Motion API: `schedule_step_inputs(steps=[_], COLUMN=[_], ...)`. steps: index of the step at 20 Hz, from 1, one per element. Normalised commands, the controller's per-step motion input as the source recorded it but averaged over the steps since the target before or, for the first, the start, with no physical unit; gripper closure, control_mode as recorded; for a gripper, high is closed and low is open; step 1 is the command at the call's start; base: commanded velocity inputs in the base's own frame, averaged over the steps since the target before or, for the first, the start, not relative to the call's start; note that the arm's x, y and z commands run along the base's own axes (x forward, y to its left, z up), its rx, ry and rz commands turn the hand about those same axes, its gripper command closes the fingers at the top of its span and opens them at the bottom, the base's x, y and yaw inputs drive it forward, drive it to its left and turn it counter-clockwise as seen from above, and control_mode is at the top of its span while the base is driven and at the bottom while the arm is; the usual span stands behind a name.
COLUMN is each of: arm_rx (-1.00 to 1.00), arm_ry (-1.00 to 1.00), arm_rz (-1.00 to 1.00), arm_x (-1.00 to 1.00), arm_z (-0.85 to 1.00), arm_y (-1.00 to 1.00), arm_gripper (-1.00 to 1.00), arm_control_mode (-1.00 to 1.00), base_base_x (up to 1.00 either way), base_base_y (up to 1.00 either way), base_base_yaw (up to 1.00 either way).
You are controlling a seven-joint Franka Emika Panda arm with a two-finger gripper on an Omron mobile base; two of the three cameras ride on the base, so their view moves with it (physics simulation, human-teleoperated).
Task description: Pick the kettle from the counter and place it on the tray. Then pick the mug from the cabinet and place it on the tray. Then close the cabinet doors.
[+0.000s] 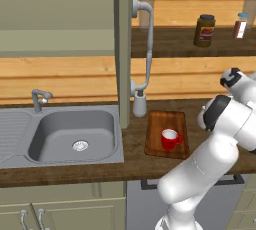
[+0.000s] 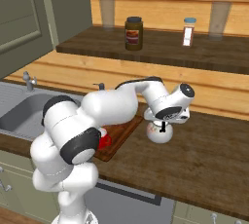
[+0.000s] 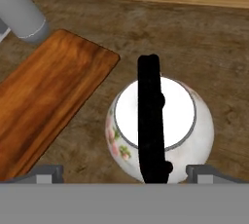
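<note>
The mug [image 1: 170,138] already stands on the tray [image 1: 155,124], though the kettle [image 3: 159,129] is not yet there, so the step in hand appears to be the kettle pick. Going left to right across the counter [image 2: 204,155]: sink [image 1: 74,135], soap bottle [image 1: 139,105], tray with the mug, then the kettle just beside the tray's right edge, upright on the wood. The gripper [image 2: 165,119] hangs directly over the kettle with its fingers spread wide and nothing between them — released, not yet grasping. In the hand view the dark handle [image 3: 151,116] arches across the lid, running roughly from top to bottom of the picture, and the two fingertips [image 3: 48,173] stand to either side of it. That alignment looks right: the jaws would close across the handle's thin width. For a sound pick, descend straight down, keep the handle centred between the tips, and close only once they flank the bar. A tilted or off-centre descent would likely nudge the round body — it could slide or rock. On transfer, lift clear of the tray edge and set down on bare board away from the mug.
</note>
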Motion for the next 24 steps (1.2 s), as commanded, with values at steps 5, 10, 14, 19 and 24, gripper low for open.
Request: schedule_step_inputs(steps=[5,10,14,19,24], arm_rx=[0.0,0.0,0.0,0.0,-0.04], arm_ry=[0.0,0.0,0.0,-0.02,-0.05], arm_rz=[0.0,0.0,0.0,0.0,0.0], arm_x=[0.21,0.14,0.1,0.02,-0.01], arm_z=[-0.16,-0.06,-0.08,-0.1,-0.04], arm_y=[-0.03,-0.02,-0.08,0.0,0.17], arm_gripper=[-1.0,-1.0,-1.0,1.0,1.0], arm_control_mode=[-1.0,-1.0,-1.0,-1.0,-1.0], base_base_x=[0.0,0.0,0.0,0.0,0.0], base_base_y=[0.0,0.0,0.0,0.0,0.0], base_base_yaw=[0.0,0.0,0.0,0.0,0.0])
